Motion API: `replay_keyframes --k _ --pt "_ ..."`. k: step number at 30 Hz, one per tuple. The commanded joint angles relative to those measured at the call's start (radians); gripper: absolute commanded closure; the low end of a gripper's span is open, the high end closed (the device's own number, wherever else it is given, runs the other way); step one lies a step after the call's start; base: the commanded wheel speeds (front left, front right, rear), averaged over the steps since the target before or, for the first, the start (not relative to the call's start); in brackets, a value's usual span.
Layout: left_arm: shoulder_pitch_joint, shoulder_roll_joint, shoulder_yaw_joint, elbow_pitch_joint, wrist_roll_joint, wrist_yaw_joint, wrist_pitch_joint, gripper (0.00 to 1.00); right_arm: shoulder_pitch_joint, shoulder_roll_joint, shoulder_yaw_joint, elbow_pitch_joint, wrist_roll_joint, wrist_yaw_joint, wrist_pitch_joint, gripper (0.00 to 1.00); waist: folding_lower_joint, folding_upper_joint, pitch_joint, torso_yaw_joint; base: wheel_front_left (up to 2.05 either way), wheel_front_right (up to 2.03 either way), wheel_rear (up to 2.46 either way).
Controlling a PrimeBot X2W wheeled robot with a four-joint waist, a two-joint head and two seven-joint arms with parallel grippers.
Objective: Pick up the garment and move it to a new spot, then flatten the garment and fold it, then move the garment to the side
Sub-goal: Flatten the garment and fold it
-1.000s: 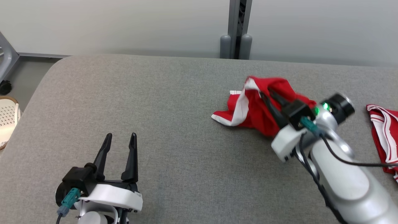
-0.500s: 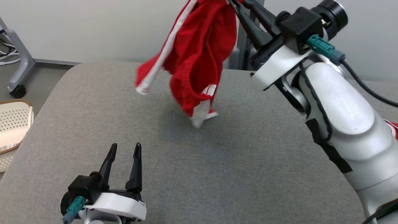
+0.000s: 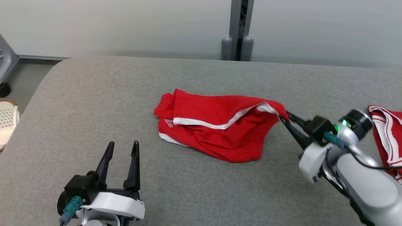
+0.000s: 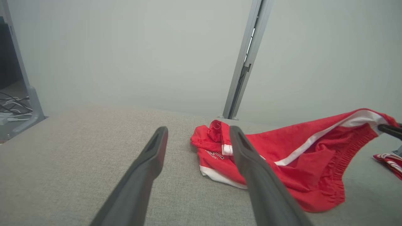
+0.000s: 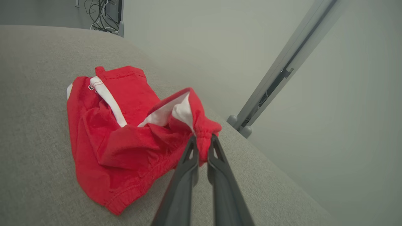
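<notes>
Waistband fabric sits pinched in the right gripper (image 3: 281, 116) (image 5: 202, 141), whose jaws are closed on the raised corner of the red garment (image 3: 216, 125) (image 5: 125, 125). From there the garment, red with white trim, slopes down and lies rumpled about the middle of the grey counter (image 3: 94, 88). The left gripper (image 3: 122, 144) (image 4: 198, 130) hovers near the front edge, jaws spread and empty, apart from the garment. A second red-and-white garment (image 3: 388, 131) lies at the right edge.
</notes>
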Motion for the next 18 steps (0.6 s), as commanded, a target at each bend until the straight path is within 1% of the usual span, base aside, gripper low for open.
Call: replay_keyframes --k 1,4,7,13,14,15,16,18 --pt "-0.019 0.003 0.008 0.000 0.009 -0.006 -0.005 0.00 0.041 -0.030 0.019 -0.005 -0.011 0.000 -0.011 1.00 0.0000 -0.0001 0.013 -0.020 0.00 0.00 0.00" --pt "-0.028 0.004 0.012 0.003 0.017 -0.010 -0.005 0.00 0.095 -0.056 0.038 -0.009 -0.014 0.000 -0.014 1.00 0.0000 -0.0001 0.019 -0.040 0.00 0.00 0.00" --pt "-0.028 0.003 0.012 0.004 0.020 -0.015 -0.005 0.00 0.143 -0.069 0.031 -0.007 0.004 0.000 -0.010 1.00 0.0000 -0.0001 0.021 -0.058 0.00 0.00 0.00" --pt "-0.039 0.004 0.006 0.010 0.029 -0.023 -0.005 0.00 0.206 -0.056 -0.010 0.017 0.023 0.000 0.009 1.00 0.0000 -0.0001 0.025 -0.095 0.00 0.00 0.00" --pt "-0.041 0.004 0.007 0.011 0.031 -0.024 -0.005 0.00 0.211 -0.050 -0.023 0.025 0.022 0.000 0.015 0.75 0.0000 -0.0001 0.026 -0.101 0.00 0.00 0.00" --pt "-0.043 0.004 0.006 0.013 0.033 -0.025 -0.005 0.00 0.214 -0.046 -0.034 0.029 0.015 0.000 0.018 0.13 0.0000 -0.0001 0.026 -0.107 0.00 0.00 0.00" --pt "-0.044 0.003 0.005 0.013 0.035 -0.024 -0.005 0.00 0.220 -0.038 -0.051 0.036 0.013 0.000 0.020 0.00 0.0000 -0.0001 0.025 -0.111 0.00 0.00 0.00" --pt "-0.045 0.004 0.004 0.013 0.036 -0.023 -0.005 0.00 0.225 -0.027 -0.061 0.046 0.016 0.000 0.026 0.00 0.0000 -0.0001 0.025 -0.116 0.00 0.00 0.00"
